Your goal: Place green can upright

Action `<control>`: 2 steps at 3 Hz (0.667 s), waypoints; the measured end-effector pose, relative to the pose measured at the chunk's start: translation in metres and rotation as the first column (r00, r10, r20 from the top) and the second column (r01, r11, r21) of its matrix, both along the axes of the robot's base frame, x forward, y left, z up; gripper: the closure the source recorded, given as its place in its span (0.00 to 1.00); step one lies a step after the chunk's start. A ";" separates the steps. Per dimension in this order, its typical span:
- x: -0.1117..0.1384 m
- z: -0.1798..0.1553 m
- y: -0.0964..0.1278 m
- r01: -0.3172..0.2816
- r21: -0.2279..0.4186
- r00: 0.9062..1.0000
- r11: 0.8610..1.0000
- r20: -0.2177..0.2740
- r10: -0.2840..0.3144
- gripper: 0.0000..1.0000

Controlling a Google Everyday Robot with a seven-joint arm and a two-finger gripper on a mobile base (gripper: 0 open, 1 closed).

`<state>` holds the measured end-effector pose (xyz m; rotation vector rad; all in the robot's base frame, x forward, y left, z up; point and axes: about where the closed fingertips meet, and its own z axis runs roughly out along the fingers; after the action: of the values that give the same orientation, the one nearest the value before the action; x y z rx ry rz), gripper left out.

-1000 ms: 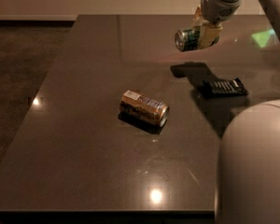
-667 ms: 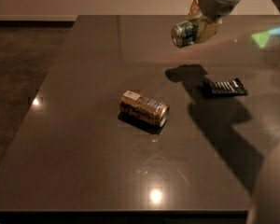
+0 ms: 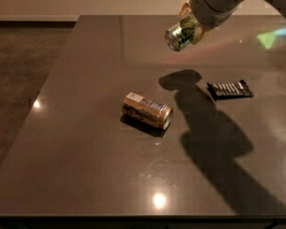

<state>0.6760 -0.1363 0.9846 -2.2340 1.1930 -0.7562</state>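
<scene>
The green can (image 3: 179, 34) hangs in the air above the far right part of the dark table (image 3: 86, 166). It is tilted, with its silver end pointing down and to the left. My gripper (image 3: 189, 24) is shut on the green can, coming in from the upper right. The can's shadow falls on the table below it, between the gold-brown can and the dark packet.
A gold-brown can (image 3: 147, 110) lies on its side near the table's middle. A flat dark snack packet (image 3: 229, 89) lies to the right. The table's left edge runs along a dark carpeted floor (image 3: 19, 80).
My gripper has carried the green can a little to the left and up. The large pale arm part at the lower right has left the view.
</scene>
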 end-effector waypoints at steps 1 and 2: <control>-0.006 -0.002 0.013 -0.057 -0.066 0.991 0.996 0.119 0.065 1.00; -0.004 -0.005 0.024 -0.097 -0.135 0.966 0.986 0.226 0.126 1.00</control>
<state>0.6716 -0.1122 0.9791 -2.2145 0.9217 -1.0390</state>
